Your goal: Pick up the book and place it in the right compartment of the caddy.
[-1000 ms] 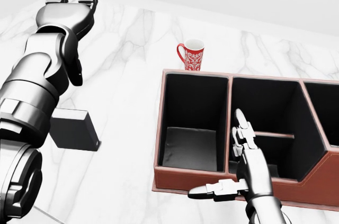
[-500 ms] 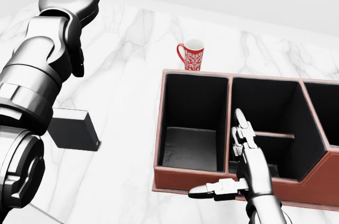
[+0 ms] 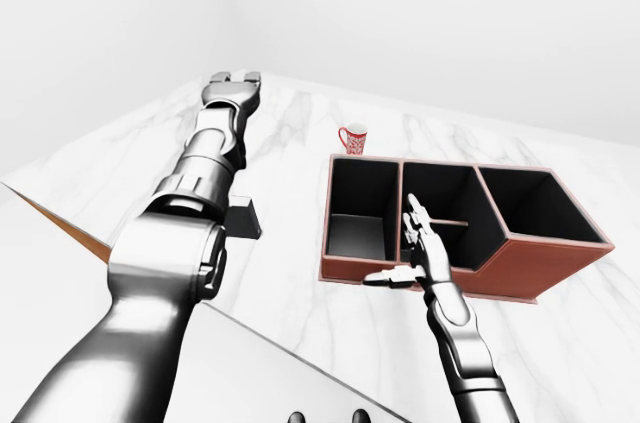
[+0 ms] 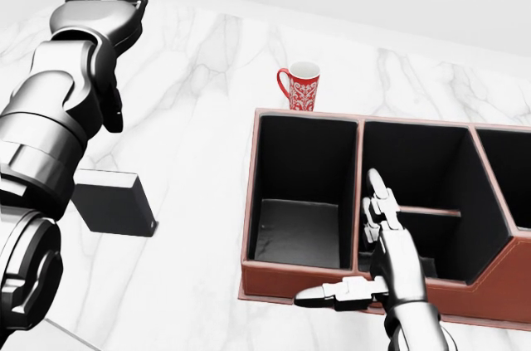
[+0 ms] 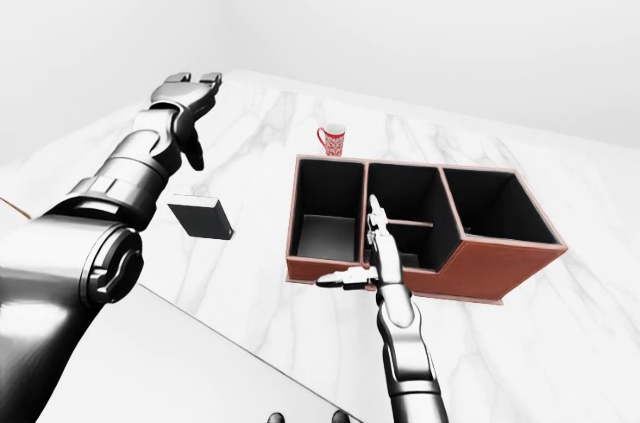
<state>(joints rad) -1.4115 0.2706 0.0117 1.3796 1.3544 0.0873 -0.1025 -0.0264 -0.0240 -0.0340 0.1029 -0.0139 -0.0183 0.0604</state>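
Caddy (image 5: pixel 500 268) sits on the marble table (image 5: pixel 600 323), red-brown outside, black inside, three compartments in a row; the middle one has a low inner shelf; the right compartment's wall slopes down toward the bottom of the right-eye view.

Book (image 5: pixel 201 217), dark, stands upright on the table, well left of the caddy in the right-eye view, bare marble between them; nothing touches it.

Mug (image 4: pixel 299 85), red and white, stands just above the caddy's left compartment in the head view, apart from the rim.

Right hand (image 4: pixel 371 260) hangs at the caddy's near edge, over the wall between left and middle compartments; fingers spread, thumb out sideways, holding nothing.

Left hand (image 5: pixel 186 89) is raised far left of the caddy, above the book in the view; fingers loose, empty.
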